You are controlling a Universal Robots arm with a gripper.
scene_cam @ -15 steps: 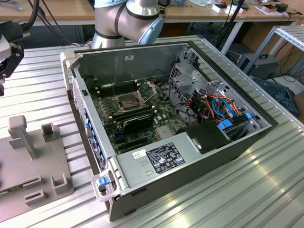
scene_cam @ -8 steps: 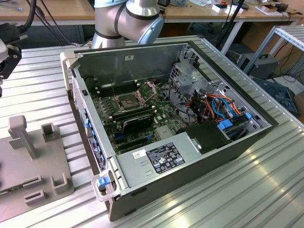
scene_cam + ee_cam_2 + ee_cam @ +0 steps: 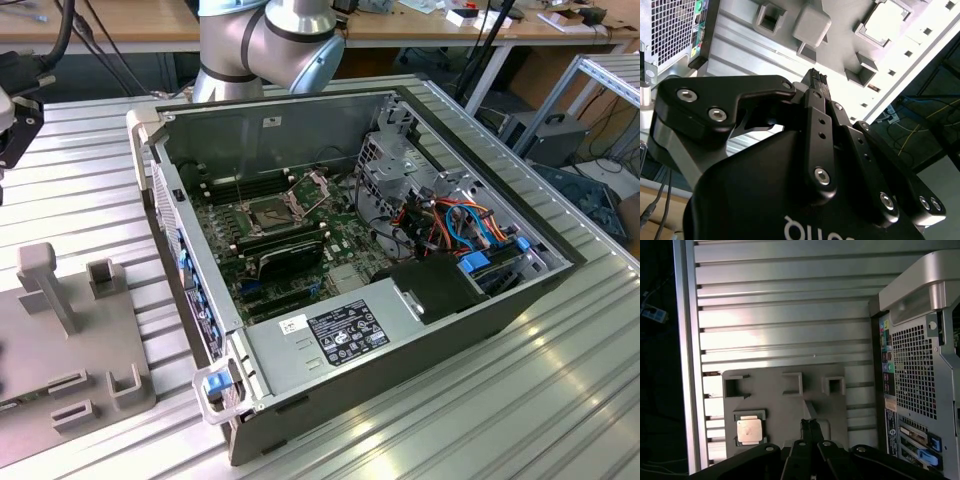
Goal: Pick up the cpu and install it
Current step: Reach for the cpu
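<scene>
The cpu (image 3: 750, 431) lies flat with its silvery face up in a square holder on the grey fixture plate (image 3: 785, 410), on the table beside the computer case. My gripper (image 3: 810, 424) hangs above that plate near a raised grey post (image 3: 808, 409), well apart from the cpu. Its two black fingers (image 3: 816, 85) are pressed together with nothing between them. Inside the open case (image 3: 300, 130), the dark square cpu socket (image 3: 270, 212) sits on the green board with its metal frame (image 3: 315, 185) tipped up.
The fixture plate (image 3: 70, 340) carries an upright post (image 3: 45, 275) and several small square pockets. The case's perforated rear panel (image 3: 915, 375) stands close to the plate. Drive cage and coloured cables (image 3: 460, 225) fill the case at the exterior view's right. The ribbed table edge (image 3: 687, 365) is near.
</scene>
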